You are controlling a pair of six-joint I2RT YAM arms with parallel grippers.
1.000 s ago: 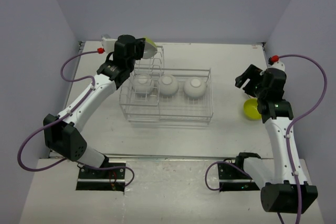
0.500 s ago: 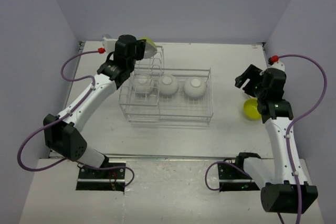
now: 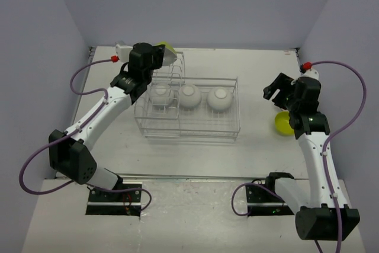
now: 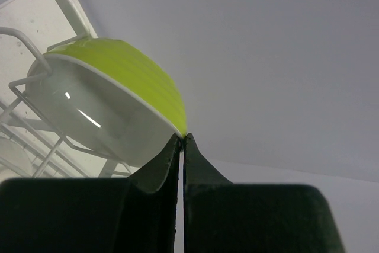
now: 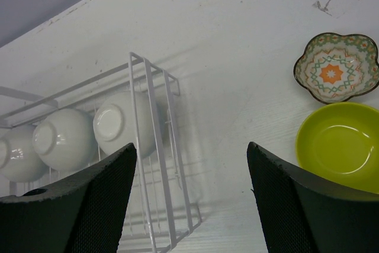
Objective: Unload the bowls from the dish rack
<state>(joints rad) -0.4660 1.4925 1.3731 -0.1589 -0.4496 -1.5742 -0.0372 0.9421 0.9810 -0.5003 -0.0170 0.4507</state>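
The dish rack (image 3: 195, 124) sits in the middle of the table (image 3: 177, 158), with its taller slotted section (image 3: 170, 70) at the far-left corner of the rack. A lime-yellow bowl (image 4: 124, 72) stands on edge in the wires of that section, its pale inside turned towards the left wrist camera. The left gripper (image 4: 182, 140) has its fingers pressed together, and their tips sit right at the bowl's rim. From so close a view I cannot say whether the rim is actually caught between them.

Three bowls lie bottom-up in a row in the low basket part of the rack: the left white bowl (image 3: 160, 94), the middle white bowl (image 3: 189, 96) and the right white bowl (image 3: 219, 99). The left one is closest to the slotted section.

The right gripper (image 5: 190, 149) hangs above the table between the rack and the right edge, its fingers wide apart with nothing between them. Near that right edge a second lime-yellow bowl (image 5: 340, 146) rests upright on the table. A patterned bowl (image 5: 336, 67) with a scalloped rim sits just beside it, also upright.
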